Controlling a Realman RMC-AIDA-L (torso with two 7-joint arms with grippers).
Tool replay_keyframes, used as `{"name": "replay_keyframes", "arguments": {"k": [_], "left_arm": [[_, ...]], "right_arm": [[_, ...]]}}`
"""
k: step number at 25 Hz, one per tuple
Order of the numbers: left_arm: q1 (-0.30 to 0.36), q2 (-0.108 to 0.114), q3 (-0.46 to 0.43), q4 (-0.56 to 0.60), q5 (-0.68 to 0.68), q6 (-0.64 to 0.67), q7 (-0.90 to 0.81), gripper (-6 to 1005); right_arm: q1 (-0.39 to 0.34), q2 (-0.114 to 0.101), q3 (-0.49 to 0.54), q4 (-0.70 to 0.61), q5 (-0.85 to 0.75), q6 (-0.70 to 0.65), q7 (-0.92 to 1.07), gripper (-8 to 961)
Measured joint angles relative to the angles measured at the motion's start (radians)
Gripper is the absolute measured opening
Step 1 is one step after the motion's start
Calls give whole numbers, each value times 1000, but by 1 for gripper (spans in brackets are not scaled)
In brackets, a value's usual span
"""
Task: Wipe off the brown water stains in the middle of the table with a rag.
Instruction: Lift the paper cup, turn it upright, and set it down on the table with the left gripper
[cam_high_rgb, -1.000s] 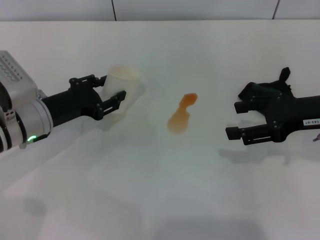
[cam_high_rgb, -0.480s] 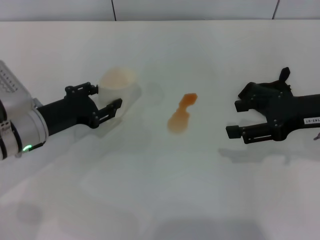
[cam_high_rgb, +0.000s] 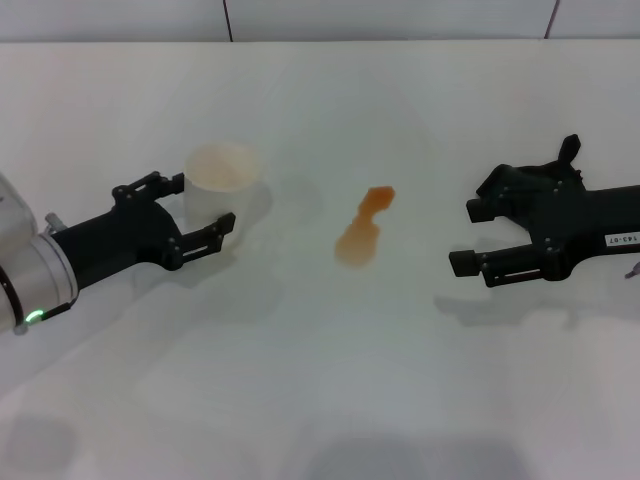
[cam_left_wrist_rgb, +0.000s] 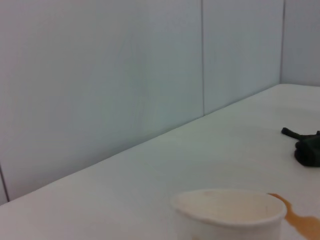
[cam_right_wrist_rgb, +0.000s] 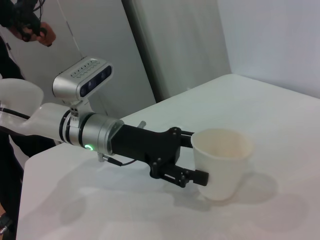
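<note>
Slanting brown water stains (cam_high_rgb: 362, 228) (neck far-right), table (cam_high_rgb: 320, 380)

One whitish cup (cam_high_rgb: 222, 185) stands upright, mouth open upward. Its rim (cam_left_wrist_rgb: 228, 204) is round and its interior (cam_right_wrist_rgb: 222, 144) appears empty. Pale wall panels (cam_left_wrist_rgb: 100, 75) with vertical seams stand behind it.

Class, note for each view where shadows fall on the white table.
Head view: soft grey shadows lie on the table below the right gripper and beside the cup. Right wrist view: the cup's shadow spreads on the side away from the left gripper. Left wrist view: no clear shadow.
</note>
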Motion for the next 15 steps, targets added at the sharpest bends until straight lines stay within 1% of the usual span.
{"name": "replay_keyframes", "arguments": {"k": [5, 10, 15], "left_arm": [[6, 0, 0, -4, 6, 1, -7, 770], [16, -1, 0, -4, 15, 2, -3, 898], [37, -1, 0, -13, 18, 19, -4, 892]], "right_arm": [[0, 0, -4, -6, 1, 0, 6, 828], [-4, 0, -17, -22, 2, 2, 14, 827], [-6, 0, -21, -27, 3, 4, 24, 827]]}}
